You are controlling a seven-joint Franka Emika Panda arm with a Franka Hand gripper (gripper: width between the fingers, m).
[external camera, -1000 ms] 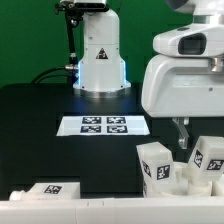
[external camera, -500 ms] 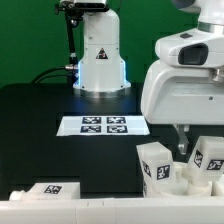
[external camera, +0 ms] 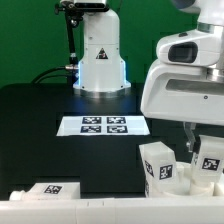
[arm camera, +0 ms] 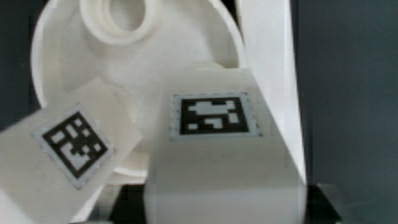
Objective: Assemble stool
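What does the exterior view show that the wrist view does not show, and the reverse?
Only the exterior view shows the robot base, the marker board and a tagged white part at the exterior view's lower left. Only the wrist view shows, from close by, the round seat and its hole. Both seem to share two tagged white legs: the first leg and the second leg.

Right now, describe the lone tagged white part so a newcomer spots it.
From the marker board mid-table, go to the exterior view's lower left. The stool part there lies low and alone; the tagged legs stand tall at that view's right.
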